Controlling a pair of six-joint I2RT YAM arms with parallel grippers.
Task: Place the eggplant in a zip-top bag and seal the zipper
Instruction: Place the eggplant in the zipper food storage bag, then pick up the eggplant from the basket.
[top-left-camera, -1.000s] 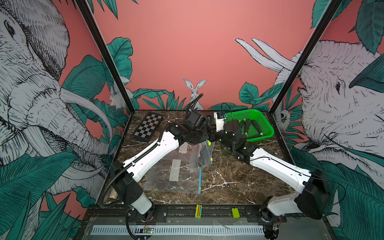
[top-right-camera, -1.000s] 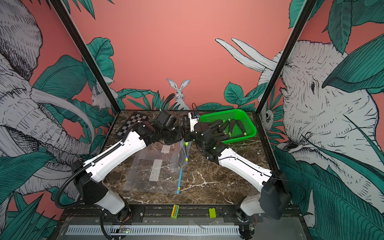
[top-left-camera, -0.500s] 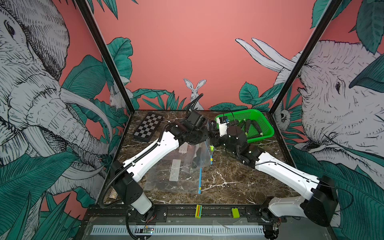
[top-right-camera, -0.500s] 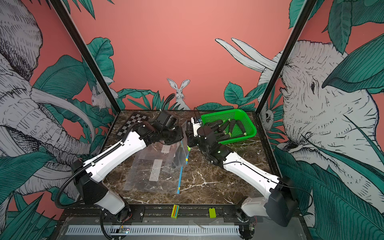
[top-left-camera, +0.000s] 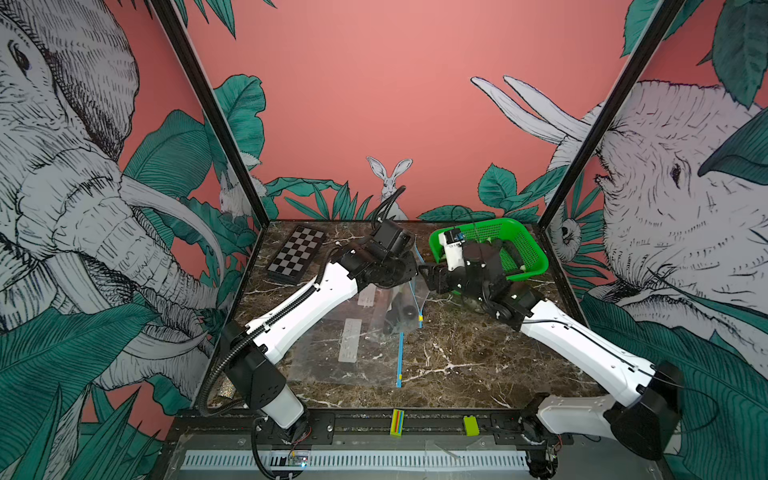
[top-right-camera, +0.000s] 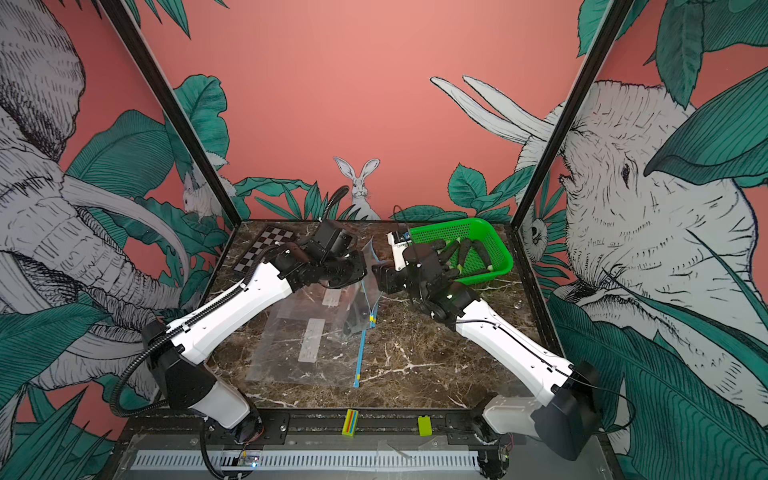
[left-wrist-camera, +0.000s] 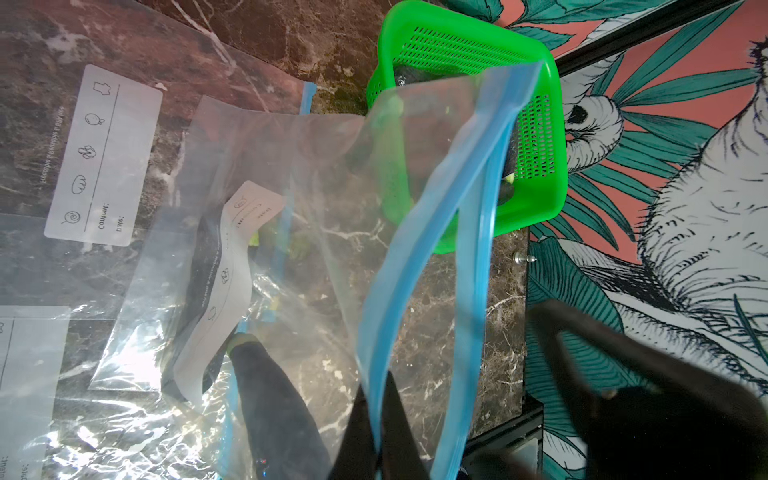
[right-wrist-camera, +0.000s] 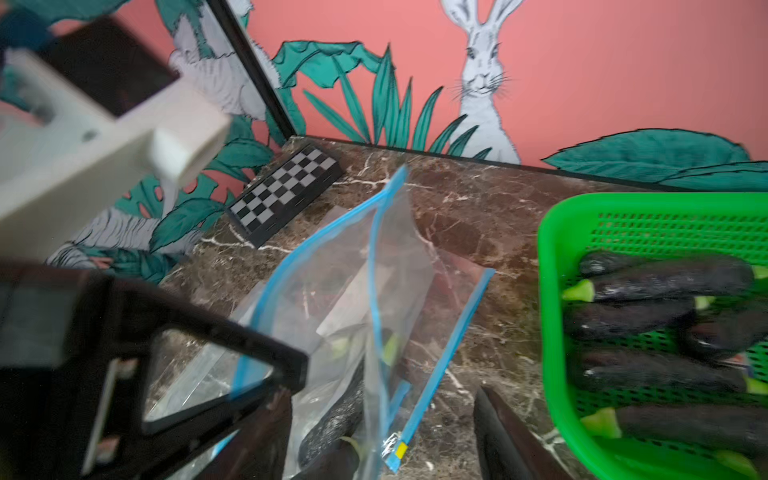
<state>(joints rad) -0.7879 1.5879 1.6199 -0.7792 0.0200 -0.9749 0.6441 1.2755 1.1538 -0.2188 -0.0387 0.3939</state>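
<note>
My left gripper (left-wrist-camera: 376, 386) is shut on the blue zipper edge of a clear zip-top bag (left-wrist-camera: 332, 187) and holds its mouth up and open. A dark purple eggplant (left-wrist-camera: 274, 399) lies inside that bag, low down, seen through the plastic. It also shows in the right wrist view as the eggplant (right-wrist-camera: 332, 415). My right gripper (right-wrist-camera: 382, 390) stands open just outside the bag's mouth, its jaws wide apart and empty. In both top views the bag (top-left-camera: 409, 299) hangs between the left gripper (top-left-camera: 405, 268) and the right gripper (top-right-camera: 380, 278).
A green basket (top-left-camera: 528, 249) with several more eggplants (top-right-camera: 465, 249) stands at the back right, close behind my right wrist. More clear bags (top-left-camera: 345, 349) lie flat on the marble table. A folded chessboard (top-left-camera: 297, 253) sits at the back left.
My right gripper has opened and drawn back from the bag's mouth toward the basket. The eggplant now rests inside the bag. The left gripper still holds the bag's edge.
</note>
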